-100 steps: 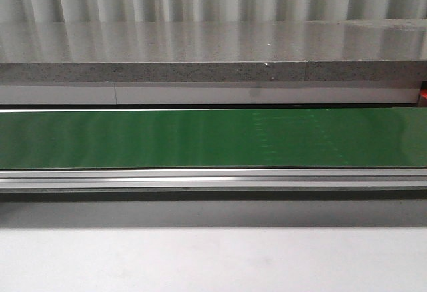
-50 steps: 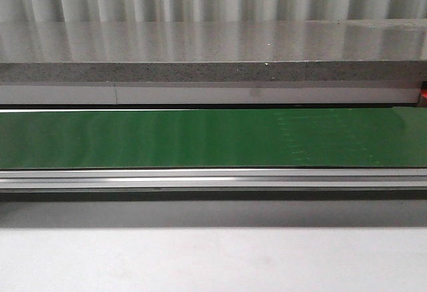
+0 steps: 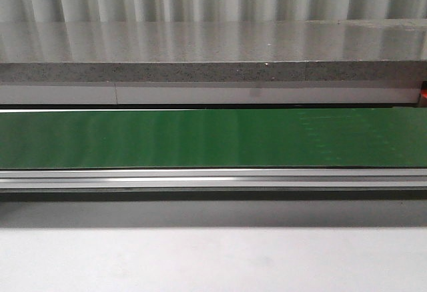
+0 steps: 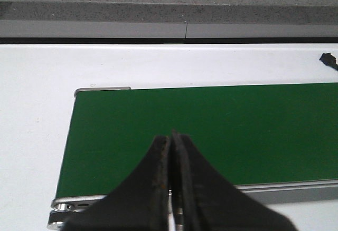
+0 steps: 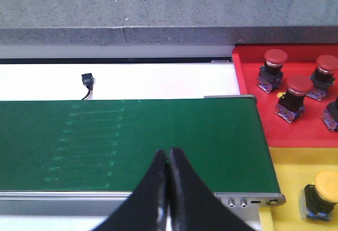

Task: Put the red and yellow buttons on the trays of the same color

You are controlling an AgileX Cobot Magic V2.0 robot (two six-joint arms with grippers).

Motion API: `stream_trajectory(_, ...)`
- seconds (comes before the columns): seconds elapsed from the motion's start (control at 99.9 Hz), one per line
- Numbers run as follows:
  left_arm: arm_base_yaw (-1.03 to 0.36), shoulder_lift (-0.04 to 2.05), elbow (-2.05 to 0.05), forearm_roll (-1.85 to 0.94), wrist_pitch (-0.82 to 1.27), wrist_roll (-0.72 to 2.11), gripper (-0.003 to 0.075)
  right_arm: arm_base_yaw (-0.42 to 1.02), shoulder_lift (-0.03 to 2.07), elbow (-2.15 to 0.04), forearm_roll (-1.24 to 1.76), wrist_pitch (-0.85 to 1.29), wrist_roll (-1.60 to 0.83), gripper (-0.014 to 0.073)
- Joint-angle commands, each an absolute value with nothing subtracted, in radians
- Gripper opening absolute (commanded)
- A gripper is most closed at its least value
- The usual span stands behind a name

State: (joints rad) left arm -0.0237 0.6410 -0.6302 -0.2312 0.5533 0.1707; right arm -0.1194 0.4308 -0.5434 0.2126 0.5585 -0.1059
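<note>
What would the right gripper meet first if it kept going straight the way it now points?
Most likely the bare green conveyor belt: the shut right gripper points over it, with no button in line. How high it hangs above the belt is unclear.

Green conveyor belt (image 3: 200, 139) surface is bare end to end, open from above. Red tray (image 5: 296, 131) is crowded with red buttons (image 5: 293, 98). Yellow tray (image 5: 288, 167) holds one yellow button (image 5: 321, 194); the rest is open.
</note>
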Motion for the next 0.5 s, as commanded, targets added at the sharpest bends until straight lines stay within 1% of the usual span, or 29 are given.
stream_trajectory(0.0, -0.031, 0.641, -0.656, -0.251, 0.486, 0.173, -0.002, -0.116, 0.432, -0.566, 0.214, 0.495, -0.113, -0.0067)
stream_trajectory(0.21, -0.031, 0.641, -0.656, -0.251, 0.486, 0.173, -0.002, -0.112, 0.428, -0.546, 0.213, 0.488, -0.112, -0.0067)
stream_trajectory(0.37, -0.031, 0.641, -0.656, -0.251, 0.486, 0.173, -0.002, -0.089, 0.378, -0.51, 0.192, 0.482, -0.106, -0.0067)
stream_trajectory(0.49, -0.031, 0.641, -0.656, -0.251, 0.486, 0.173, -0.002, -0.068, 0.317, -0.451, 0.122, 0.444, -0.027, -0.0067)
